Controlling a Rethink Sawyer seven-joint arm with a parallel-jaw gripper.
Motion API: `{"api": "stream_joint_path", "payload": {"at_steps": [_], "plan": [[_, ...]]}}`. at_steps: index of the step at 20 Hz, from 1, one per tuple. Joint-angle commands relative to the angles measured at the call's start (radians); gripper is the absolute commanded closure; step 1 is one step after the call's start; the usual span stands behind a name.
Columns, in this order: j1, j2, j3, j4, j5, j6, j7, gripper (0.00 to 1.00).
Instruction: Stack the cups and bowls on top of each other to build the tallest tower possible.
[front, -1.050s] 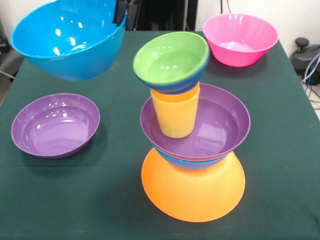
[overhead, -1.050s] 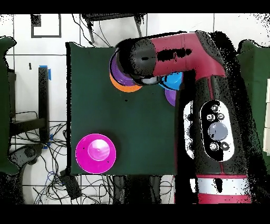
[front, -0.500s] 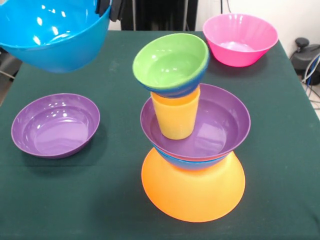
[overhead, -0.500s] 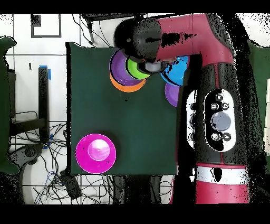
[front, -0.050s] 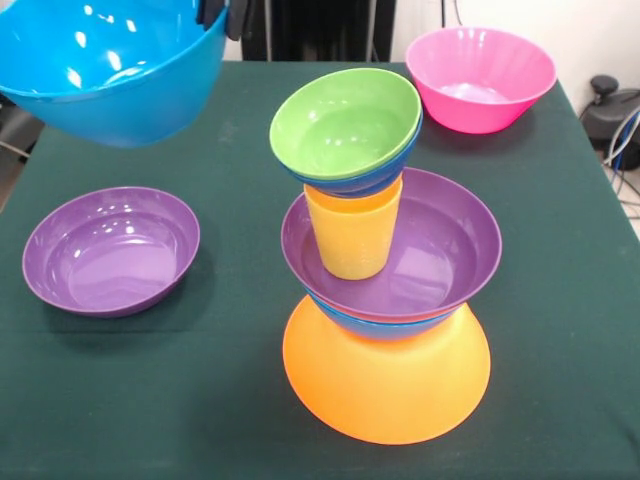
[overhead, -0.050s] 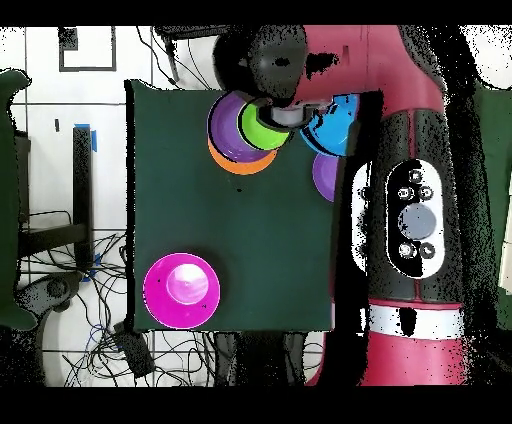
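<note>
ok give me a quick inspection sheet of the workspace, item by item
surface: dark green cloth on the table, flat, no spills seen
tower: upside-down orange bowl as base, a blue bowl and purple bowl above it, yellow-orange cup standing in the purple bowl, green bowl nested in a dark blue bowl on top, tilted
loose bowls: second purple bowl and pink bowl upright on the cloth
big blue bowl: held in the air, clear of the tower
clutter: nothing seen
gripper: dark tips at the blue bowl's rim; shut on it
cables: tangle on the floor by the table
surroundings: white tiled floor, dark equipment at the table's edges
</note>
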Motion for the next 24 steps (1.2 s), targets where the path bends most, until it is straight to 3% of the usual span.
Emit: {"api": "stream_joint_path", "payload": {"at_steps": [1,10,24], "plan": [[0.053,0.030,0.036,-0.013,0.029,0.097,-0.099,1.00],[0.085,0.020,0.010,0.037,0.106,0.065,-0.014,1.00],[0.117,0.009,-0.032,0.070,0.131,0.048,0.029,1.00]]}}
